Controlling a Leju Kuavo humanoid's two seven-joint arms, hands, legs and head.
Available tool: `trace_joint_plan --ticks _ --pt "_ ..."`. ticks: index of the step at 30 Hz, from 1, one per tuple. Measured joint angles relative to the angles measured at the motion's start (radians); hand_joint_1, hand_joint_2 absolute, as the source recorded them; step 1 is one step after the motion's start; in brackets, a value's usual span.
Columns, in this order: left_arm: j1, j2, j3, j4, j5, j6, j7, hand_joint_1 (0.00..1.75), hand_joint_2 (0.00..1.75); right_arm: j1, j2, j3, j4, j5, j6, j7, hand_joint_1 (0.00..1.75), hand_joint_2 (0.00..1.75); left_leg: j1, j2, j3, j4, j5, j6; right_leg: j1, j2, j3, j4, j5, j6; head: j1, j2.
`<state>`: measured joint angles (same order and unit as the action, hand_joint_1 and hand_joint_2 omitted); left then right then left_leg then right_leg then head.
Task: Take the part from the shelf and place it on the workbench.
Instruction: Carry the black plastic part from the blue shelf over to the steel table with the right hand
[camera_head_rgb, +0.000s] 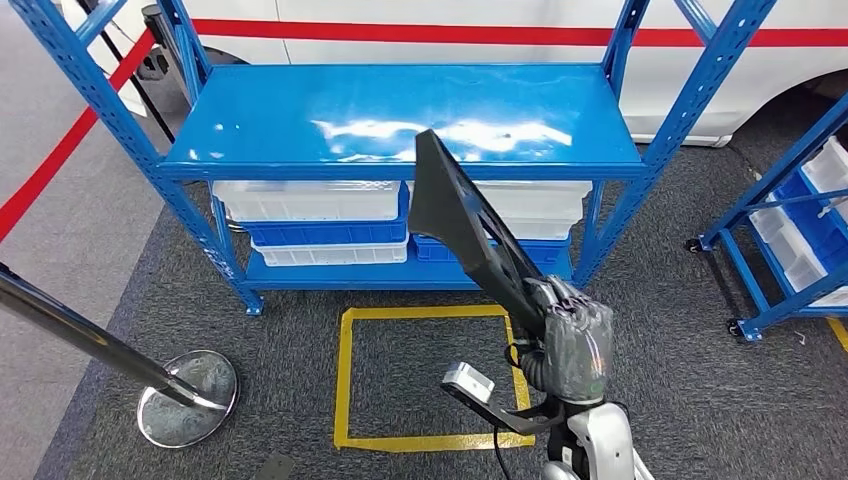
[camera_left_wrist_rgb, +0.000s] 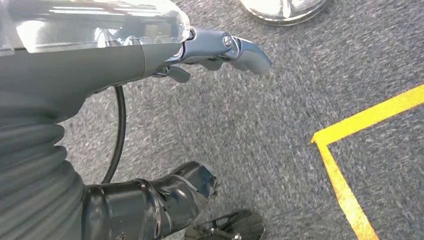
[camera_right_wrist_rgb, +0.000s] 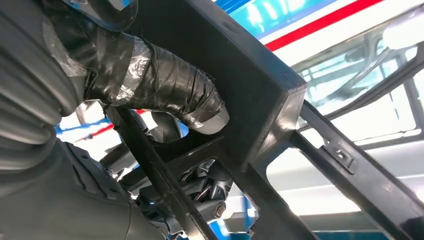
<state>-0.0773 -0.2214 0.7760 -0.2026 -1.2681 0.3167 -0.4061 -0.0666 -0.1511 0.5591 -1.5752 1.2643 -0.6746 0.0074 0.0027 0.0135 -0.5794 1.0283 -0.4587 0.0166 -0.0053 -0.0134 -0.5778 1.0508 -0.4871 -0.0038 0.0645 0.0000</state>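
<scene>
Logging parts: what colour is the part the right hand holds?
Black part in the right hand; head view.

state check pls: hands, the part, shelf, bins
Right hand: grips the long black plastic part.
Long black plastic part: held, lifted clear of the shelf, tilted up and away from the hand.
Left hand: holds nothing, fingers apart, above the grey carpet.
Blue metal shelf: top deck bare.
White and blue plastic bins: stacked on the lower deck.

Part (camera_head_rgb: 462, 215) in right hand (camera_head_rgb: 572, 335) — before shelf (camera_head_rgb: 400, 125), bins (camera_head_rgb: 310, 200) beneath
</scene>
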Motion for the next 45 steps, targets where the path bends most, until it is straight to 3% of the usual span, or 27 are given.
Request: trace_joint_plan --ticks 2,3,4,6,8,9,10,12,14,17,18,20,22,23,24,25,27,29,32,34,37,38,39,40,43,45 --pt "0.005 0.000 0.001 0.000 0.005 0.004 -0.004 0.00 1.75 0.046 0.002 -0.035 -0.032 -0.042 -0.008 -0.046 1.75 1.75 0.001 -0.001 -0.003 0.004 -0.005 -0.011 -0.003 0.001 -0.002 -0.005 0.006 -0.013 0.000 0.000" --pt "0.007 0.000 0.002 0.000 0.008 0.006 -0.006 0.00 1.75 0.069 0.006 -0.055 -0.048 -0.065 -0.009 -0.078 1.75 1.75 0.002 -0.002 -0.011 0.021 -0.022 -0.016 -0.005 0.001 -0.003 -0.008 0.010 -0.020 0.000 0.000" --pt "0.008 0.000 0.004 0.000 0.010 0.008 -0.007 0.00 1.75 0.093 0.012 -0.077 -0.065 -0.091 -0.009 -0.115 1.75 1.75 0.003 -0.003 -0.026 0.059 -0.050 -0.021 -0.007 0.001 -0.004 -0.011 0.014 -0.026 0.000 0.000" --pt "0.011 0.000 0.008 0.000 0.015 0.009 -0.008 0.00 1.75 0.136 0.031 -0.127 -0.091 -0.142 -0.011 -0.181 1.75 1.75 0.006 -0.004 -0.076 0.185 -0.123 -0.029 -0.006 0.002 -0.011 -0.011 0.018 -0.034 -0.001 0.000" --pt "0.015 0.000 0.013 0.000 0.019 0.010 -0.009 0.00 1.75 0.171 0.048 -0.174 -0.110 -0.184 -0.011 -0.223 1.75 1.75 0.007 -0.004 -0.107 0.275 -0.154 -0.031 -0.004 0.006 -0.018 -0.008 0.021 -0.036 -0.001 0.000" --pt "0.017 0.000 0.016 0.000 0.020 0.010 -0.009 0.00 1.75 0.186 0.055 -0.191 -0.117 -0.204 -0.011 -0.238 1.75 1.75 0.007 -0.004 -0.097 0.266 -0.141 -0.029 -0.003 0.009 -0.019 -0.006 0.022 -0.036 -0.001 0.000" --pt "0.018 0.000 0.019 0.000 0.020 0.010 -0.009 0.00 1.75 0.201 0.063 -0.208 -0.126 -0.227 -0.011 -0.255 1.75 1.75 0.007 -0.005 -0.068 0.220 -0.113 -0.025 -0.002 0.012 -0.020 -0.005 0.022 -0.036 -0.001 0.000" --pt "0.018 0.002 0.024 0.000 0.022 0.012 -0.009 0.00 1.75 0.226 0.082 -0.236 -0.143 -0.287 -0.011 -0.300 1.75 1.75 0.003 -0.015 0.009 0.081 -0.058 -0.011 0.000 0.018 -0.021 -0.002 0.024 -0.033 0.000 0.000" --pt "0.018 0.004 0.029 0.000 0.024 0.014 -0.012 0.00 1.75 0.248 0.102 -0.265 -0.162 -0.352 -0.011 -0.352 1.75 1.75 -0.002 -0.025 0.048 -0.002 -0.040 0.000 0.000 0.023 -0.026 0.000 0.028 -0.024 0.000 0.000" --pt "0.019 0.003 0.035 0.000 0.030 0.018 -0.015 0.00 1.75 0.283 0.130 -0.311 -0.196 -0.436 -0.012 -0.421 1.75 1.75 -0.002 -0.022 0.053 -0.025 -0.031 0.008 -0.003 0.027 -0.031 -0.001 0.034 -0.007 0.000 0.000" --pt "0.020 0.003 0.038 0.000 0.032 0.019 -0.015 0.00 1.75 0.295 0.139 -0.327 -0.209 -0.460 -0.013 -0.443 1.75 1.75 0.001 -0.019 0.055 -0.034 -0.024 0.014 -0.003 0.026 -0.036 0.010 0.023 -0.002 0.000 0.000" --pt "0.020 0.002 0.043 0.000 0.033 0.021 -0.015 0.00 1.75 0.312 0.156 -0.355 -0.232 -0.499 -0.014 -0.479 1.75 1.75 0.006 -0.010 0.055 -0.045 -0.012 0.021 -0.005 0.023 -0.070 0.089 -0.031 0.005 0.000 0.000" --pt "0.020 0.002 0.047 0.000 0.033 0.022 -0.015 0.00 1.75 0.324 0.170 -0.373 -0.243 -0.520 -0.015 -0.497 1.75 1.75 0.006 -0.003 0.048 -0.042 -0.010 0.024 -0.009 0.023 -0.122 0.209 -0.093 0.011 0.000 0.000" --pt "0.021 0.001 0.048 0.000 0.033 0.022 -0.015 0.00 1.75 0.331 0.176 -0.379 -0.247 -0.528 -0.015 -0.504 1.75 1.75 0.006 0.000 0.045 -0.039 -0.010 0.024 -0.012 0.022 -0.137 0.247 -0.104 0.015 0.000 0.000" --pt "0.021 0.000 0.049 0.000 0.033 0.022 -0.015 0.00 1.75 0.337 0.181 -0.385 -0.250 -0.536 -0.015 -0.512 1.75 1.75 0.007 0.003 0.043 -0.036 -0.011 0.023 -0.015 0.020 -0.135 0.251 -0.096 0.019 0.000 0.000" --pt "0.021 0.000 0.049 0.000 0.033 0.022 -0.015 0.00 1.75 0.342 0.186 -0.390 -0.254 -0.544 -0.015 -0.519 1.75 1.75 0.008 0.006 0.041 -0.031 -0.012 0.020 -0.019 0.017 -0.113 0.217 -0.072 0.022 0.000 0.000" --pt "0.020 -0.001 0.050 0.000 0.033 0.022 -0.015 0.00 1.75 0.348 0.196 -0.399 -0.262 -0.561 -0.015 -0.534 1.75 1.75 0.008 0.009 0.037 -0.018 -0.019 0.010 -0.023 0.006 -0.041 0.090 -0.020 0.025 0.001 0.000" --pt "0.020 -0.001 0.052 0.000 0.033 0.023 -0.015 0.00 1.75 0.355 0.207 -0.406 -0.272 -0.576 -0.015 -0.546 1.75 1.75 0.005 0.010 0.033 -0.005 -0.026 -0.003 -0.021 0.001 -0.005 0.020 -0.004 0.017 0.000 0.000" --pt "0.020 -0.001 0.055 0.000 0.033 0.025 -0.015 0.00 1.75 0.366 0.224 -0.418 -0.285 -0.596 -0.017 -0.562 1.75 1.75 0.005 0.012 0.030 -0.001 -0.028 -0.021 -0.018 0.009 -0.011 0.016 -0.001 -0.005 -0.001 0.000" --pt "0.020 -0.001 0.056 0.000 0.033 0.025 -0.015 0.00 1.75 0.370 0.235 -0.424 -0.294 -0.611 -0.019 -0.572 1.75 1.75 0.008 0.007 0.013 0.036 -0.059 -0.031 -0.019 0.013 -0.015 0.012 0.005 -0.018 -0.001 0.000" --pt "0.020 -0.001 0.058 0.000 0.033 0.025 -0.014 0.00 1.75 0.378 0.248 -0.432 -0.301 -0.639 -0.022 -0.586 1.75 1.75 0.010 -0.002 -0.064 0.214 -0.158 -0.037 -0.015 0.017 -0.024 0.011 0.010 -0.030 -0.001 0.000" --pt "0.021 -0.001 0.058 0.000 0.033 0.025 -0.014 0.00 1.75 0.381 0.252 -0.435 -0.302 -0.648 -0.022 -0.591 1.75 1.75 0.009 -0.003 -0.084 0.262 -0.173 -0.036 -0.012 0.020 -0.026 0.011 0.012 -0.032 -0.001 0.000" --pt "0.021 -0.001 0.059 0.000 0.033 0.025 -0.014 0.00 1.75 0.384 0.257 -0.440 -0.302 -0.655 -0.022 -0.595 1.75 1.75 0.009 -0.003 -0.087 0.275 -0.167 -0.033 -0.008 0.024 -0.027 0.012 0.013 -0.033 -0.001 0.000" --pt "0.022 -0.001 0.061 0.000 0.033 0.025 -0.014 0.00 1.75 0.386 0.261 -0.444 -0.302 -0.663 -0.023 -0.598 1.75 1.75 0.008 -0.005 -0.072 0.249 -0.144 -0.027 -0.005 0.030 -0.027 0.012 0.014 -0.034 -0.001 0.000" --pt "0.022 0.000 0.065 0.000 0.033 0.026 -0.013 0.00 1.75 0.391 0.271 -0.452 -0.306 -0.683 -0.023 -0.607 1.75 1.75 0.001 -0.038 0.027 0.055 -0.059 0.002 -0.001 0.046 -0.026 0.012 0.018 -0.030 0.000 0.000" --pt "0.023 0.001 0.068 0.000 0.033 0.027 -0.013 0.00 1.75 0.394 0.277 -0.456 -0.309 -0.696 -0.024 -0.612 1.75 1.75 -0.005 -0.053 0.052 -0.003 -0.049 0.014 -0.007 0.056 -0.031 0.011 0.024 -0.021 -0.001 0.000"
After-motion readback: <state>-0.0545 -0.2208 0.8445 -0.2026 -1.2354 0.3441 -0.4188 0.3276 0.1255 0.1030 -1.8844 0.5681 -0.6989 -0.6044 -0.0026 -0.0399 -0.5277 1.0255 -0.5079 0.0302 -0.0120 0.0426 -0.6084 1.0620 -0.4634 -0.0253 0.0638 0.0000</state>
